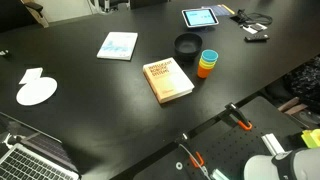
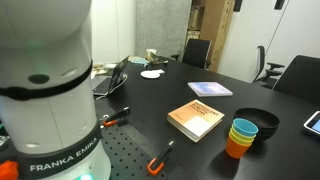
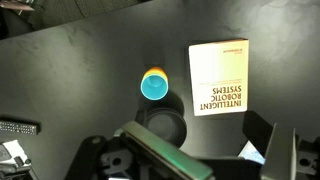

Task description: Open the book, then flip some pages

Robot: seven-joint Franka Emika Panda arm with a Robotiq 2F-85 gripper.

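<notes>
The book (image 1: 169, 80) lies closed and flat on the black table, orange-brown cover up with dark title lettering. It shows in both exterior views (image 2: 196, 119) and in the wrist view (image 3: 219, 78). Its pages show only as a white edge. My gripper (image 3: 215, 160) appears in the wrist view, at the lower edge, and at the top edge of the second exterior view. It is open and empty, high above the table, with the book beyond its fingers and not touched.
A stack of blue, yellow and orange cups (image 1: 207, 63) (image 3: 154, 86) and a black bowl (image 1: 187, 45) (image 3: 163, 127) stand close beside the book. A light-blue booklet (image 1: 118, 45), a tablet (image 1: 201, 17), a white sheet (image 1: 36, 90) and a laptop (image 1: 30, 160) lie farther off.
</notes>
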